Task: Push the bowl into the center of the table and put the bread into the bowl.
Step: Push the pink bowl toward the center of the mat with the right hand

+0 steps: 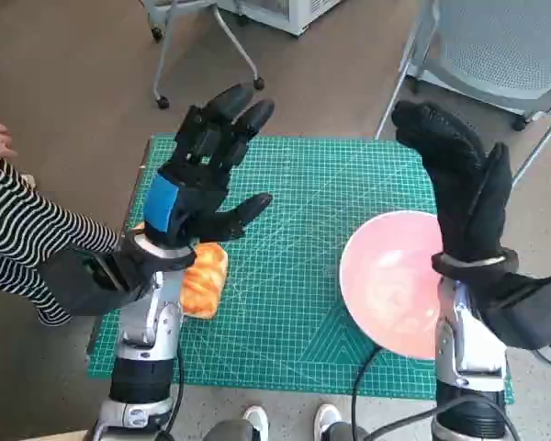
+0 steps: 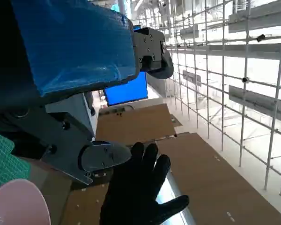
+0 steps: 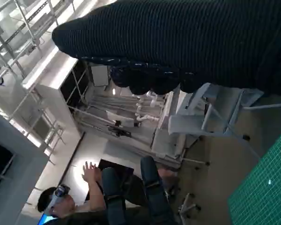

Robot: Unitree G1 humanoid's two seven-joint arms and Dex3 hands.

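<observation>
The shallow pink round bowl (image 1: 392,283) lies near the worktop's (image 1: 294,193) right edge, directly beneath the raised, empty, spread-fingered right hand (image 1: 459,188), the nearer one.

Bread (image 1: 205,278) lies at the worktop's (image 1: 294,303) left edge, under the raised left hand (image 1: 202,175); the bowl (image 1: 390,285) sits at the right edge, beside the right hand (image 1: 464,188).

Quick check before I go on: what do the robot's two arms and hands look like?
Left hand: black, mechanical, blue tape across its back. Right hand: covered by a black knitted glove. Both forearms are pale metal with black collars at the wrists; black cables run beside them.
</observation>
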